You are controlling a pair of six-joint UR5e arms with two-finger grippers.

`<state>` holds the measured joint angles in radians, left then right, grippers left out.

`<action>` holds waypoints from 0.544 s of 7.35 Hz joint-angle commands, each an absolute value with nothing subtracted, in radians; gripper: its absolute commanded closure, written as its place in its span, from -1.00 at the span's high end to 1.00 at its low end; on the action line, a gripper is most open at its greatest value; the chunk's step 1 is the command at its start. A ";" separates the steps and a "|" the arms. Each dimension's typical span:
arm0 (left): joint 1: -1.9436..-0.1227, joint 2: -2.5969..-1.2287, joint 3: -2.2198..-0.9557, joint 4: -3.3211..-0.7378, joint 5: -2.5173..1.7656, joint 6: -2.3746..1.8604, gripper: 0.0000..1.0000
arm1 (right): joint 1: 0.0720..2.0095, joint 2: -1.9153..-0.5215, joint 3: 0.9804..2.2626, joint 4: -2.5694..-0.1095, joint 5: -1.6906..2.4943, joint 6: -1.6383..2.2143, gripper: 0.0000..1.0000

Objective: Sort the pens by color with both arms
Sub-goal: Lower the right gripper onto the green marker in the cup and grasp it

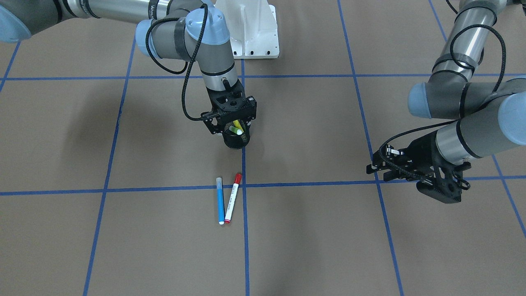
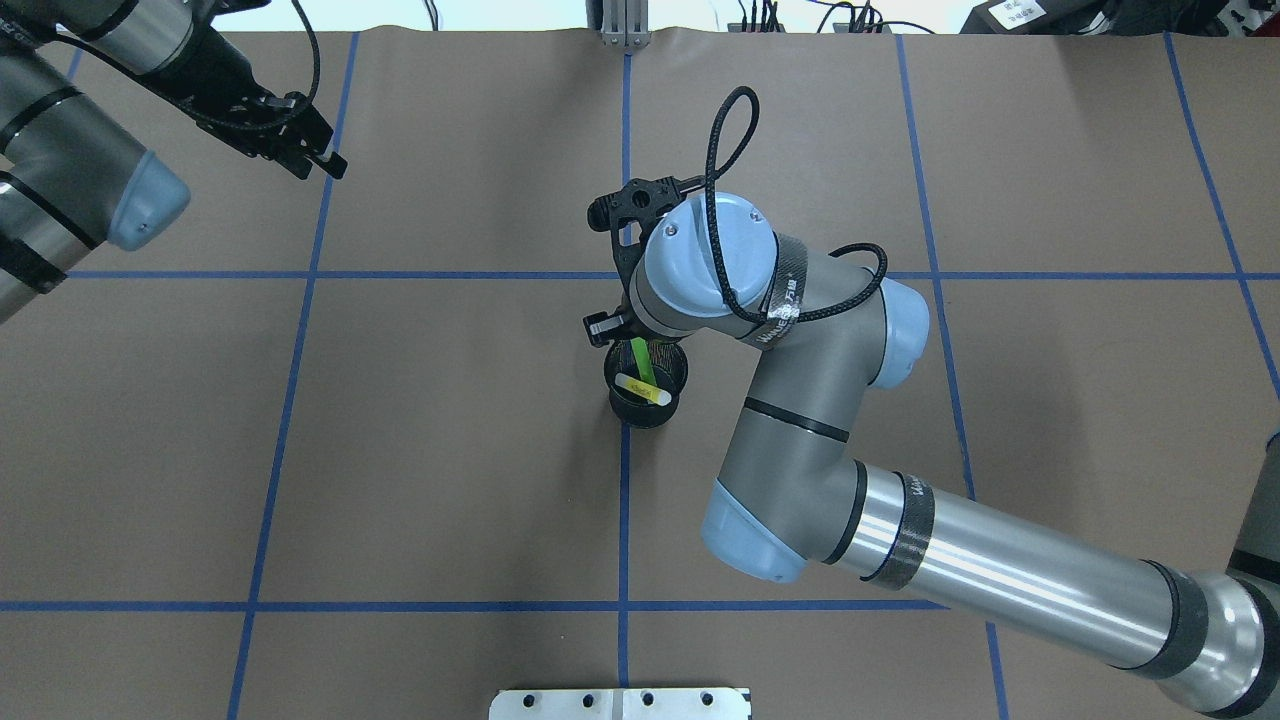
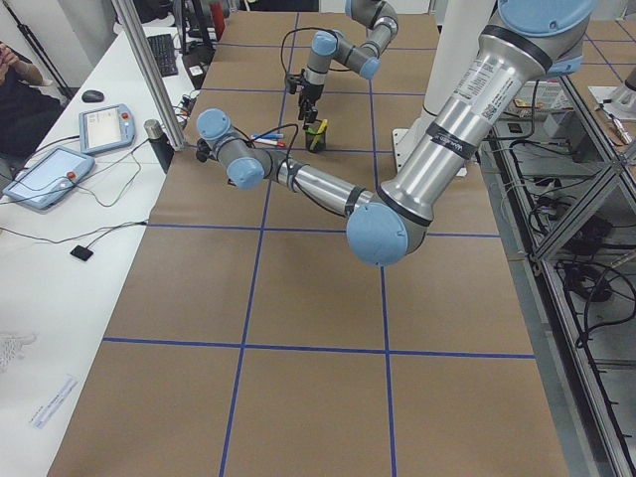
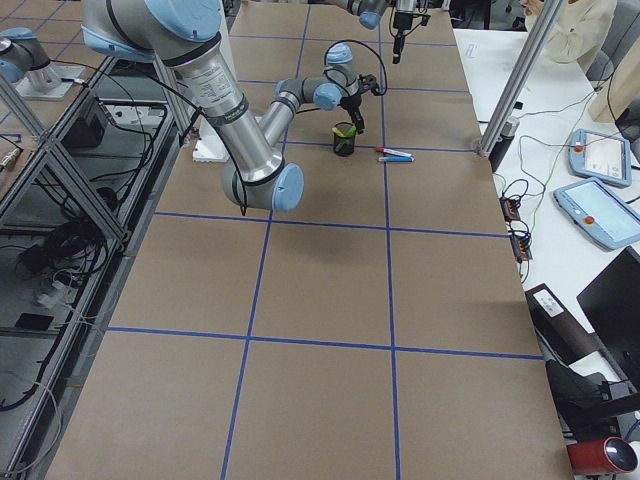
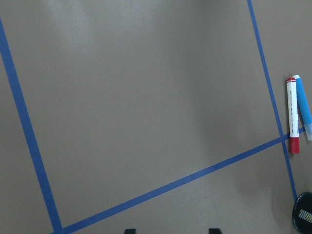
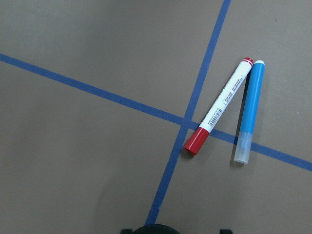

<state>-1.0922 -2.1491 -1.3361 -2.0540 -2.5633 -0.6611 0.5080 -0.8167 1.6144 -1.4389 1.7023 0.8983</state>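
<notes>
A blue pen (image 1: 220,200) and a red-capped white pen (image 1: 232,197) lie side by side on the brown table, near a blue tape crossing. Both show in the right wrist view, red (image 6: 222,105) and blue (image 6: 248,112), and in the left wrist view, red (image 5: 292,117) and blue (image 5: 303,107). A black mesh cup (image 1: 237,142) holds a yellow pen (image 1: 237,123) and a green pen (image 2: 640,358). My right gripper (image 1: 231,128) hovers just over the cup, open and empty. My left gripper (image 1: 376,166) is open and empty above bare table, far from the pens.
The white base pedestal (image 1: 250,28) stands at the robot's side of the table. Blue tape lines (image 1: 244,246) divide the brown surface into squares. Operator desks with tablets (image 3: 45,174) run along the table's far edge.
</notes>
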 commanded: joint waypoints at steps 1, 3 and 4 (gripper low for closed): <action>-1.092 -2.149 -1.336 -2.054 -2.563 -0.661 0.18 | 0.502 -0.813 1.611 -1.437 1.698 0.902 0.28; -1.092 -2.149 -1.336 -2.054 -2.563 -0.661 0.18 | 0.502 -0.813 1.609 -1.439 1.697 0.902 0.03; -1.092 -2.151 -1.336 -2.054 -2.563 -0.660 0.17 | 0.502 -0.813 1.609 -1.439 1.697 0.902 0.00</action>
